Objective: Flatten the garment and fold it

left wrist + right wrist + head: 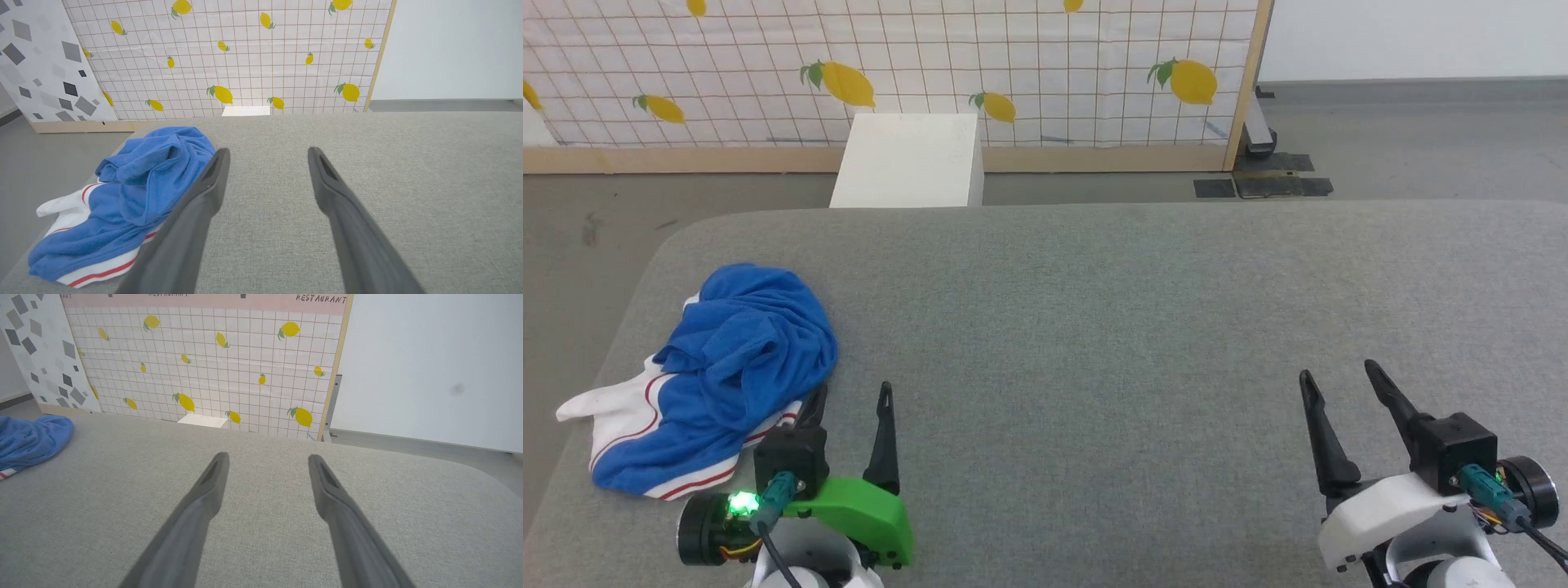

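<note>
The garment (719, 376) lies crumpled in a heap at the left end of the grey table (1094, 327): bright blue cloth with white panels and thin red stripes. My left gripper (849, 396) stands open just right of the heap, its left finger at the cloth's edge, nothing between its fingers. In the left wrist view the garment (135, 192) sits left of the open left gripper (267, 153). Far to the right, my right gripper (1339, 371) is open over bare table. The right wrist view shows the right gripper (267, 459) open and the garment (28, 441) at the far left.
A white box (907, 159) stands on the floor behind the table, before a lemon-patterned tiled panel (1013, 65). The table's left edge lies under the garment's white sleeve. Grey floor runs around the table.
</note>
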Available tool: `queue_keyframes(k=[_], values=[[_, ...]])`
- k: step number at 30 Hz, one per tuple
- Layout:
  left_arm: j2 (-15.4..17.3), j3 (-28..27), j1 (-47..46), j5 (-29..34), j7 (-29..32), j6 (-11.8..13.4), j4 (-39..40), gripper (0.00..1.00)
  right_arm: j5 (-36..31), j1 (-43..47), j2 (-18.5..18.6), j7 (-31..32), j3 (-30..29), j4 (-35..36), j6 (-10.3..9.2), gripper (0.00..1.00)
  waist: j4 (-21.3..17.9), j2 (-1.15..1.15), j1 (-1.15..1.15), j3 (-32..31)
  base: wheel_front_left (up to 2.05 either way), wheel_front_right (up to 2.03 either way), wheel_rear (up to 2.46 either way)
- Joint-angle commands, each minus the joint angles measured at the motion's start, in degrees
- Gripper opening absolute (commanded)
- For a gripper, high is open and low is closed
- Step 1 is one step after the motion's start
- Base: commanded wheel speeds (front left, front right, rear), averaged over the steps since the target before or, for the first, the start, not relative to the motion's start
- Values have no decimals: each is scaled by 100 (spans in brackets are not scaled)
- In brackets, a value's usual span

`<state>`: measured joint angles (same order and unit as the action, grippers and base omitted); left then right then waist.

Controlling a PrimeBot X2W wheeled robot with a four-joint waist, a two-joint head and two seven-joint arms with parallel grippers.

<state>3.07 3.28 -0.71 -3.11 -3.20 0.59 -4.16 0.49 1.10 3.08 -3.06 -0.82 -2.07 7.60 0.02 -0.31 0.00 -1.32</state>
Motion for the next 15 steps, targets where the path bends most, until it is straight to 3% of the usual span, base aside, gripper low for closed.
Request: queue_keyframes(k=[1, 15], values=[[13, 20, -102, -79, -68, 25, -39, 100, 30, 9, -5, -64, -15, -29, -3, 100, 2, 8, 0, -7, 0, 0, 0], [31, -12, -80, -187, -232, 31, -113, 100, 70, 8, -7, -222, -35, -130, -4, 100, 26, 11, 0, -60, 0, 0, 0]])
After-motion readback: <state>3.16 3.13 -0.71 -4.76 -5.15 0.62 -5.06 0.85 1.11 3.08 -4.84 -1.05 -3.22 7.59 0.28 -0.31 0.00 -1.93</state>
